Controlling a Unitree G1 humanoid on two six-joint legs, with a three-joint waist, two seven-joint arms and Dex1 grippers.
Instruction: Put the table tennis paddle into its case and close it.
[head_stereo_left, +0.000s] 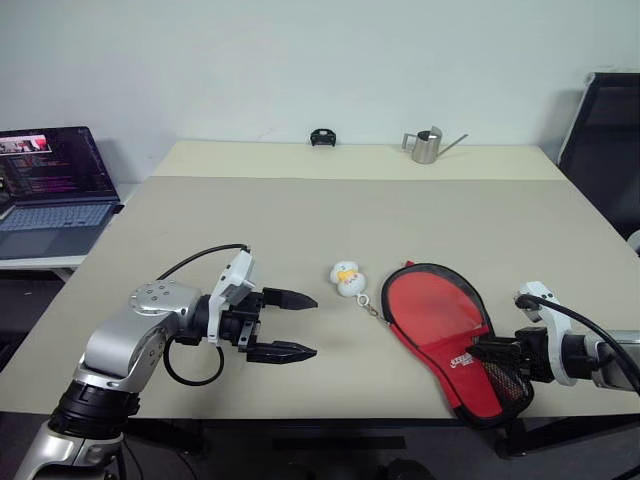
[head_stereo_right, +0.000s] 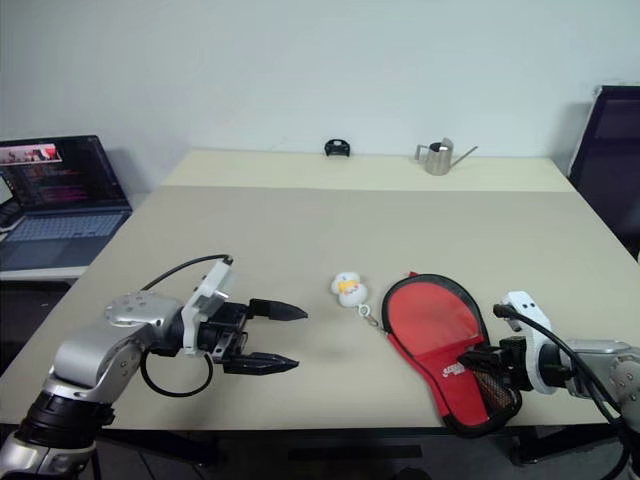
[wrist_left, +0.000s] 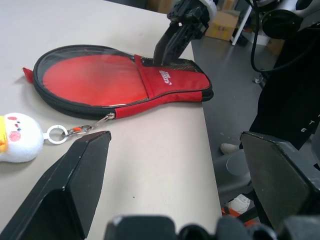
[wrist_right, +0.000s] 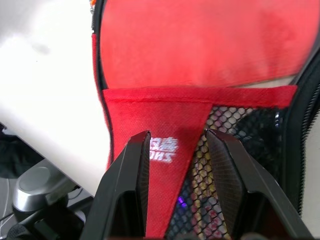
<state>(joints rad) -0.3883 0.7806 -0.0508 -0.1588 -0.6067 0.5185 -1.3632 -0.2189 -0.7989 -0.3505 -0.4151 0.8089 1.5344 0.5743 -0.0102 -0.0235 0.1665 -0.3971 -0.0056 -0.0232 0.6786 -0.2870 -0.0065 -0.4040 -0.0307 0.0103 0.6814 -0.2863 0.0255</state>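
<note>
The case lies flat near the table's front right corner, red side up with black piping. Its mesh-pocket handle end juts past the table edge. I cannot make out the table tennis paddle apart from the case. My right gripper hovers at that handle end, its two fingers apart with the white logo showing between them, gripping nothing. My left gripper stands wide open over bare table left of the case, pointing toward it. A small white-yellow ball charm hangs by a keyring from the case's zip pull.
An open laptop sits on a side table at the far left. A metal watering can and a small black object stand at the table's back edge. A black chair is at the far right.
</note>
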